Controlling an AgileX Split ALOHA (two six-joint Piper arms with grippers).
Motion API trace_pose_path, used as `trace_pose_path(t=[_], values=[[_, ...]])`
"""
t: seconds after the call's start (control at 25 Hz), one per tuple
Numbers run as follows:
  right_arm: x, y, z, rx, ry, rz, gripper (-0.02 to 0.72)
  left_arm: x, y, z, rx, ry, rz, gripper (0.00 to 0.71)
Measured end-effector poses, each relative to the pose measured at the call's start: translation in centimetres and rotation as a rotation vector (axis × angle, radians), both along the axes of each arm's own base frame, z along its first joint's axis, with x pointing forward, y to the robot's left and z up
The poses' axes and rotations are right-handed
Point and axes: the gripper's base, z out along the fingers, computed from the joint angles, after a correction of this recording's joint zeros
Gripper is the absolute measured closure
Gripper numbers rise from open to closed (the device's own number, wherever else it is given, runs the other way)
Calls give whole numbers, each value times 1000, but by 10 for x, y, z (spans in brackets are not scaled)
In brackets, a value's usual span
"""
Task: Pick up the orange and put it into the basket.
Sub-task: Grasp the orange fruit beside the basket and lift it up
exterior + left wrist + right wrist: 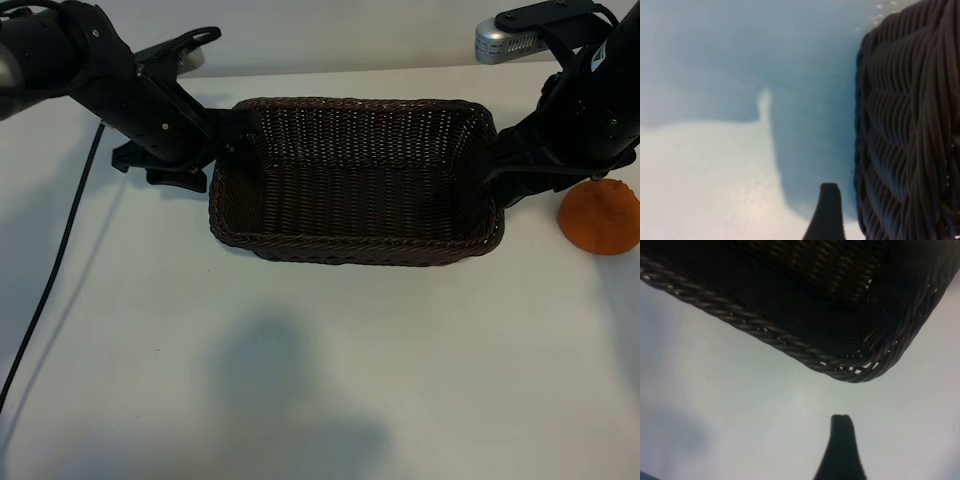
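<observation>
Orange [600, 220] on table (right of basket [355, 245]).

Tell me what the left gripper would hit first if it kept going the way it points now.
Probably the bare table. The left gripper points steeply down just outside the basket, whose wall stands beside that line. Depth is unclear.

Lab bench (bare white table [300, 380], robot arms).

Plain white table [320, 400], with wicker basket [355, 180] mid-table, orange [600, 220] just off its right end, black cable [45, 290] far left.
</observation>
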Motion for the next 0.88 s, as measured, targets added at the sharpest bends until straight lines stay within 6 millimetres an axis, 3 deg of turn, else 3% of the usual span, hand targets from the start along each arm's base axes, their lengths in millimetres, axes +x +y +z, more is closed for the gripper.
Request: trace_pose_path(t=[0.52, 0.88], values=[[0, 0, 0, 1, 0, 0, 165, 4, -1, 37, -5, -36, -32, 69], [0, 0, 0, 2, 1, 0, 165, 9, 13, 68, 182, -30, -34, 85]])
